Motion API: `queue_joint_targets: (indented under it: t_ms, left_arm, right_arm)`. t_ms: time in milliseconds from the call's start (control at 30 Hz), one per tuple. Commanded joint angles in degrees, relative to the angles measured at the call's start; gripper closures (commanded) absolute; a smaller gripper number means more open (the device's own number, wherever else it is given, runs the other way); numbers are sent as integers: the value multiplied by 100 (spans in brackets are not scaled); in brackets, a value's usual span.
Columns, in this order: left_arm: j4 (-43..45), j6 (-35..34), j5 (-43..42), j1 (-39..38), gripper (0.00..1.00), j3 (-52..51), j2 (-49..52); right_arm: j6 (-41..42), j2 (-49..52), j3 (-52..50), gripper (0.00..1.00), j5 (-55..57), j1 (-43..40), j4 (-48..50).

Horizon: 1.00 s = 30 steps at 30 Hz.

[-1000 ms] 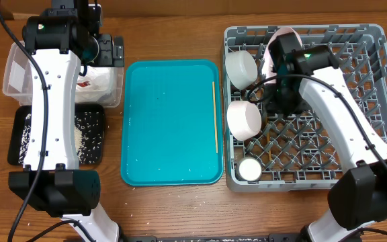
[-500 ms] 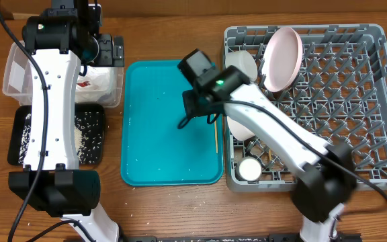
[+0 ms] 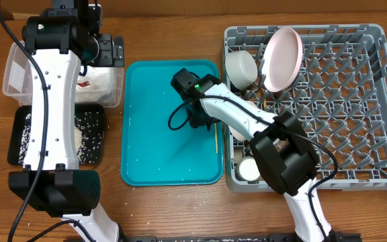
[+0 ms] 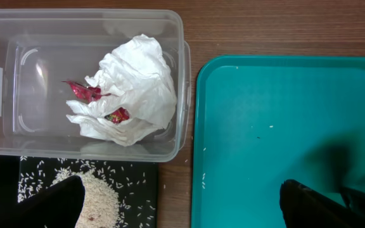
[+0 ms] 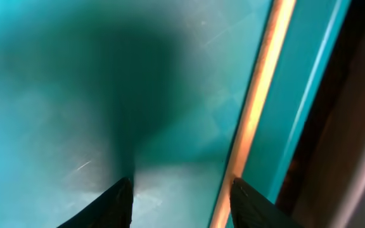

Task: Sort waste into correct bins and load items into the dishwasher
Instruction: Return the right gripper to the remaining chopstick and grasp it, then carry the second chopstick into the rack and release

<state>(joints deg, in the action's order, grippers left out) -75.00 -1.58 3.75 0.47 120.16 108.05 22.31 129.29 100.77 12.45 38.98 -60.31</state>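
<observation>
Just 1 thin, straight wood chopstick (image 3: 215, 140) flat on teal tray (image 3: 153, 154).

The serving tray (image 3: 153, 148) lies centre, a chopstick (image 3: 216, 141) along its right edge. The rack (image 3: 355, 134) to its right holds a plate (image 3: 282, 57), bowl (image 3: 240, 67) and cup (image 3: 249, 170). Upper left, a napkin (image 4: 138, 88) lies in the tub (image 3: 15, 77); the rice tray (image 3: 103, 134) sits below.

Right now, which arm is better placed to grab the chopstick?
Right. Its fingers hang open low over the teal tray, beside the chopstick; the left arm is over the clear tub.
</observation>
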Motion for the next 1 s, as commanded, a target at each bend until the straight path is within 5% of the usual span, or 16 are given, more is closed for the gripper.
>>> queue_joint_targets:
  t_ms: [0, 367, 767, 833, 967]
  left_arm:
    - [24, -33, 72, -11, 0, 96, -79]
    - [24, -33, 72, -11, 0, 96, -79]
    - [24, -33, 70, -11, 0, 96, -79]
    - [24, -33, 70, -11, 0, 96, -79]
    - [24, -35, 72, -11, 0, 96, -79]
  right_arm:
    - [48, 81, 166, 46, 81, -11, 31]
    - [-26, 129, 166, 28, -271, -15, 2]
    - [-472, 155, 168, 28, -1292, -15, 35]
    - [-476, 155, 168, 35, -1497, -15, 68]
    - [-472, 155, 168, 72, -1515, -15, 92]
